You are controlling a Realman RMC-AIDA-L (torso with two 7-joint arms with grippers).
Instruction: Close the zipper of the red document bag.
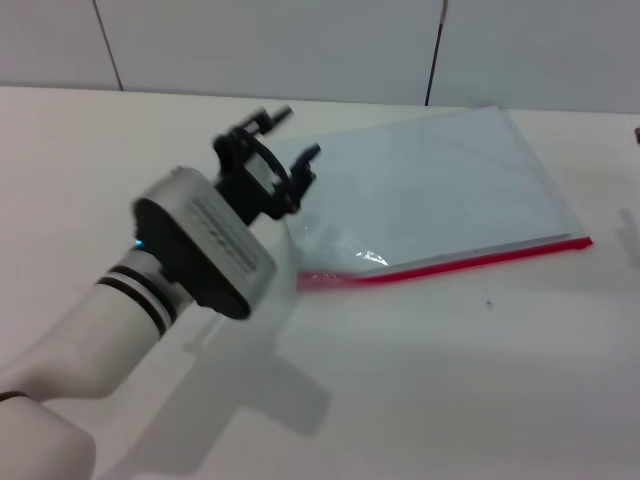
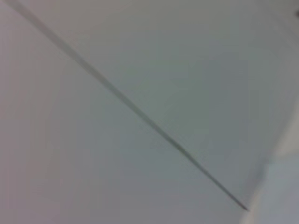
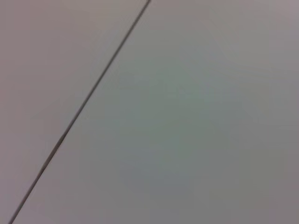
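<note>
The red document bag [image 1: 440, 185] lies flat on the white table, a pale-blue translucent pouch turned at a slight angle. Its zipper [image 1: 470, 260] is the thin red strip along the long edge nearest me, running from the left corner to the right corner. My left gripper [image 1: 289, 136] is raised over the bag's left short edge, behind the zipper's left end, with its black fingers [image 1: 307, 153] spread open and nothing between them. Both wrist views show pale panels with a dark seam. The right gripper is out of view.
The white table [image 1: 450, 380] stretches in front of the bag. A pale panelled wall [image 1: 300, 40] with dark seams rises behind the table. A small dark shape [image 1: 636, 132] shows at the right edge.
</note>
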